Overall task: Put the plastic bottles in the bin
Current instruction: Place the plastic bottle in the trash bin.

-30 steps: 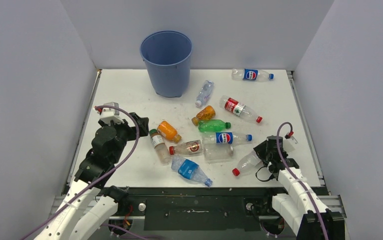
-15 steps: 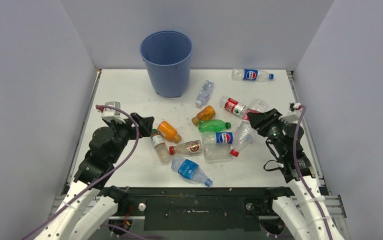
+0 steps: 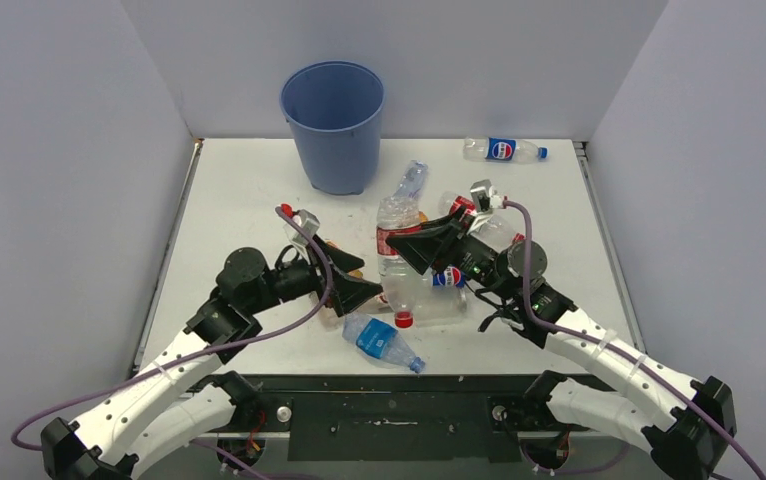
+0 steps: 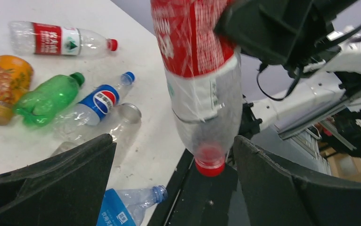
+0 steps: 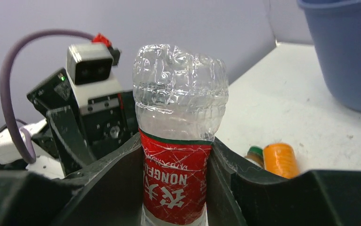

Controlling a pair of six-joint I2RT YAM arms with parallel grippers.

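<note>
The left arm (image 3: 149,388) and the right arm (image 3: 599,352) were built alike: white, rounded lower links gave way to matte black joints and housings further out. A loose purple cable (image 3: 259,335) ran along each arm and ended in a red plug (image 5: 102,39) at a small white-faced wrist camera (image 5: 89,63). A green light glowed on the black housing beside it. The left gripper (image 4: 174,138) had broad, black, wedge-shaped fingers (image 4: 51,183) with a dull, grainy surface.

One bin (image 3: 331,150). Plastic bottles (image 3: 379,340): at least nine countable; some partly hidden.
</note>
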